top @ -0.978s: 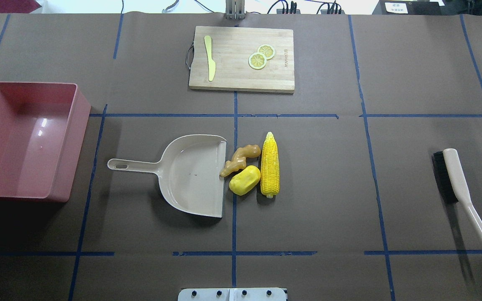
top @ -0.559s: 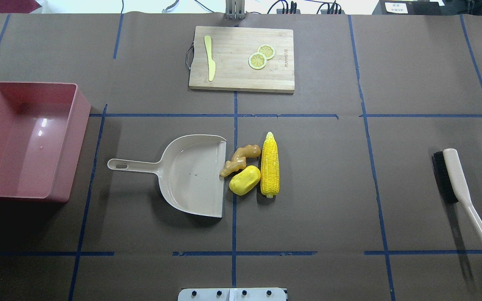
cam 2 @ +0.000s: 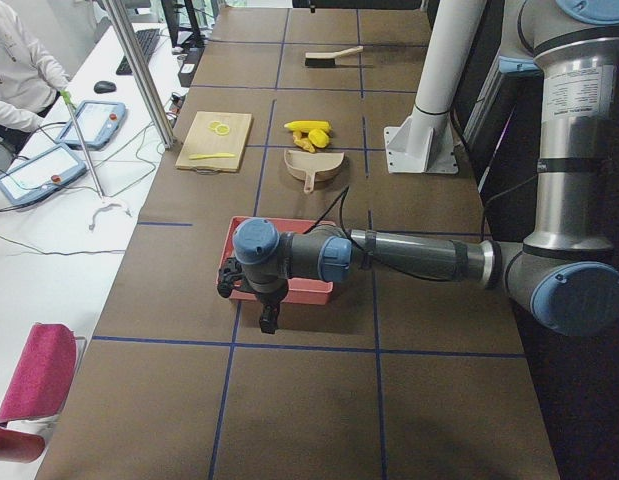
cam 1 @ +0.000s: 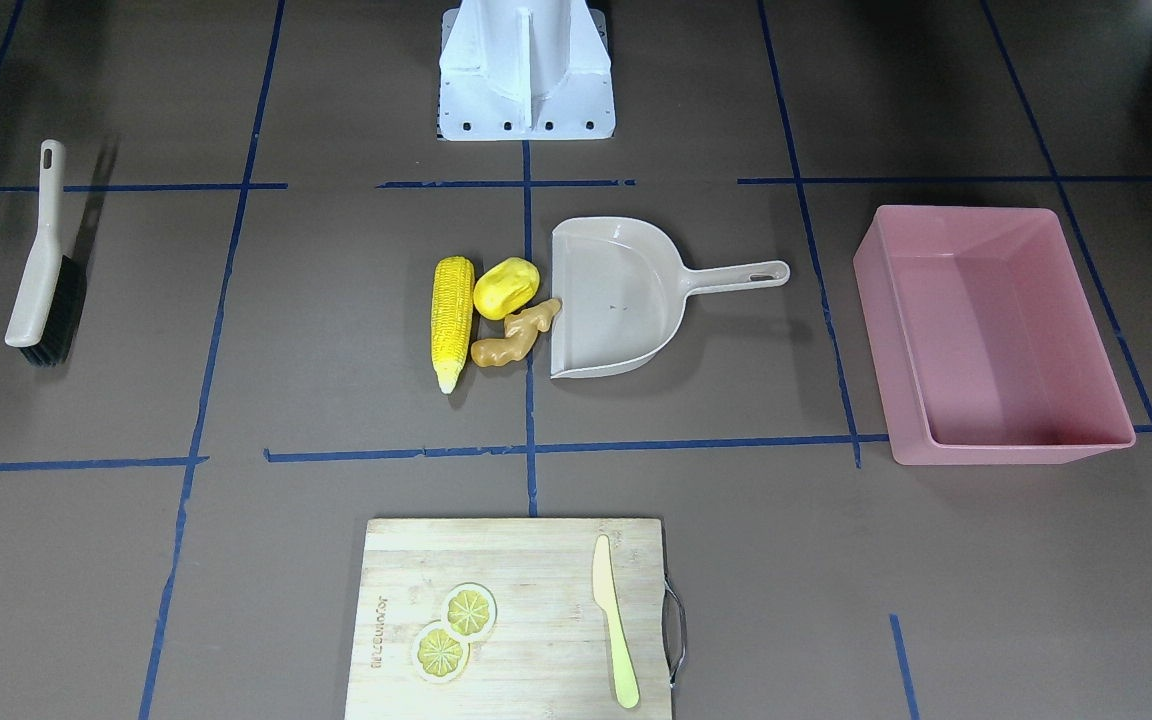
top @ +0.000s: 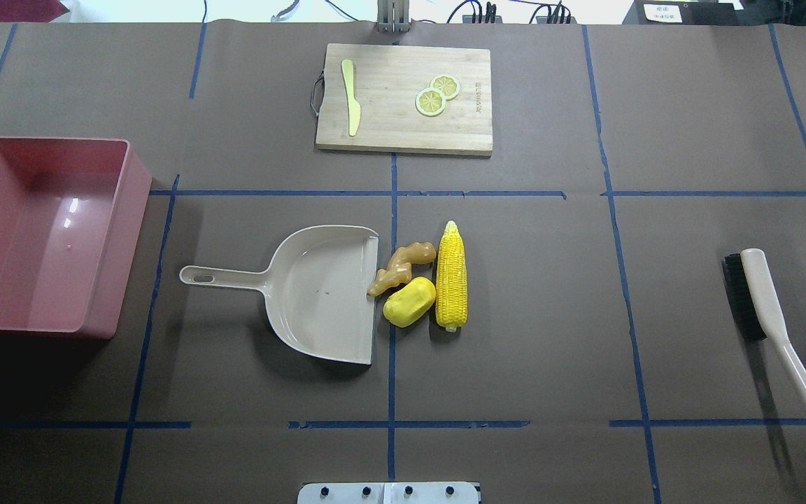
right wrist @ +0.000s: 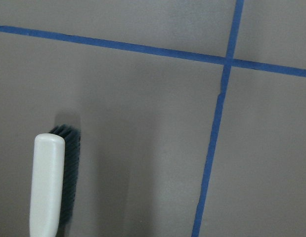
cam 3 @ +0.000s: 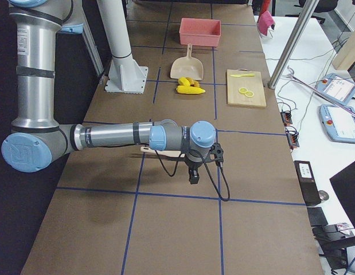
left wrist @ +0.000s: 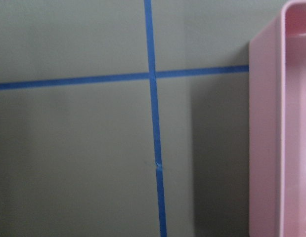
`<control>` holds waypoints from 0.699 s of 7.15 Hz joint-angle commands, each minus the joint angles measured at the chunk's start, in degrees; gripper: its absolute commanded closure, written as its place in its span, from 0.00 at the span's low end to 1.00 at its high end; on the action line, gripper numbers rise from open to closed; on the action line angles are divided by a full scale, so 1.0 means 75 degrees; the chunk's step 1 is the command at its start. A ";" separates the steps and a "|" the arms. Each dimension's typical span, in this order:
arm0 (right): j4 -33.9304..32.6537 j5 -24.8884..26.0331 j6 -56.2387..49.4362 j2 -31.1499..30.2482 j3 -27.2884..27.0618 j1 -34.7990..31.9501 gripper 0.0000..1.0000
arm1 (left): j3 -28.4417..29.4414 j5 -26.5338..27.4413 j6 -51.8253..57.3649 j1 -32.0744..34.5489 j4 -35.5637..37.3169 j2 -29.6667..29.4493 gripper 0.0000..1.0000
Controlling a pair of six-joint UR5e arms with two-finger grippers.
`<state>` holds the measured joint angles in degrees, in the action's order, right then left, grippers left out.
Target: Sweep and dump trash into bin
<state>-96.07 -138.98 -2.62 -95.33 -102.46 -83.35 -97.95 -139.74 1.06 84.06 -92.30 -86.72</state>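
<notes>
While both arms hang low at opposite ends of the worktop, the trash sits untouched in the middle. The corn cob (top: pixel 451 275), the potato-like lump (top: pixel 409 302) and the ginger root (top: pixel 400 268) are bunched together. The ginger's tip seems to touch the open lip of the dustpan (top: pixel 319 294), whose handle points toward the bin (top: pixel 126 245) at the worktop's left edge. Over there the left gripper (cam 2: pixel 268 322) hovers just beside the bin's outer wall, and the right gripper (cam 3: pixel 193 179) hangs beyond the brush (top: pixel 760 308) near the right edge. Whether either claw is open or closed I honestly cannot tell, since only the side views catch them. Now, those toys look like light, hollow, glossy plastic to me, so I'd expect them to skid and roll at a nudge. The cob, lying parallel to the pan's lip, looks likeliest to roll, the lump may wobble off sideways, and the knobbly ginger should drag more. Pinching them looks like the wrong idea. Better to take the brush by its slim pale handle and the pan by its long handle, well back from the scoop. Both look stiff and light, so a firm grip near each handle's middle should stop them twisting.
</notes>
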 commanded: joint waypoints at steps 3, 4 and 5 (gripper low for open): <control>0.3116 0.0365 0.3884 -0.1467 -0.1140 0.1733 0.01 | 0.0006 -0.0247 -0.0488 -0.2106 -0.2939 -0.0701 0.00; 0.4267 0.0692 0.5153 -0.1794 -0.1140 0.2505 0.01 | 0.0098 -0.0189 -0.1038 -0.2729 -0.3021 -0.1345 0.00; 0.5276 0.0904 0.5851 -0.2169 -0.1128 0.2965 0.01 | 0.0123 -0.0154 -0.1124 -0.3153 -0.3010 -0.1815 0.00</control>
<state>-66.58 -134.37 32.56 -108.24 -110.89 -66.20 -97.40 -141.23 -5.11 65.27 -114.36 -95.52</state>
